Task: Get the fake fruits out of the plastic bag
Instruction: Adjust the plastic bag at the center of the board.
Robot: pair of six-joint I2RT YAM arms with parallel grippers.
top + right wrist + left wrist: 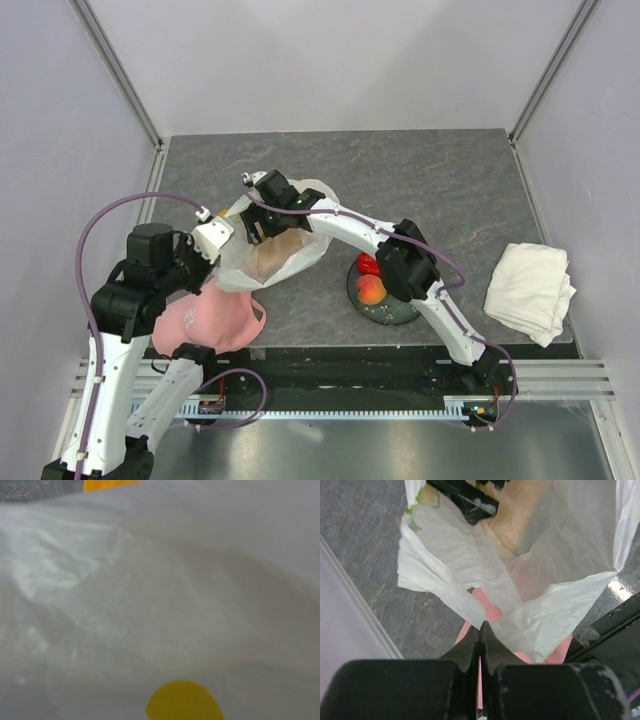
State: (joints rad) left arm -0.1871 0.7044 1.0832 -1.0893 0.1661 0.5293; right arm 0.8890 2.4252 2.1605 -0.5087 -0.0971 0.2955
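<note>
The plastic bag (pixel 290 235) lies left of centre on the table, its mouth held up. My left gripper (pixel 216 240) is shut on the bag's near rim (pixel 481 624), pinching the thin white film. My right arm reaches into the bag; one of its black fingers (pixel 470 502) shows at the mouth, and its jaws do not show clearly. Inside, the right wrist view is all blurred white plastic with a round yellow fruit (pixel 184 701) close in at the bottom edge. An orange-brown mass (pixel 275 257) shows through the bag wall. A red pepper (pixel 367 263) and a peach (pixel 371 290) sit on a dark plate (pixel 392 312).
A pink cloth (pixel 212 322) lies under and in front of the bag, by my left arm. A folded white towel (pixel 530 290) rests at the table's right edge. My right forearm (pixel 345 225) spans from the plate to the bag.
</note>
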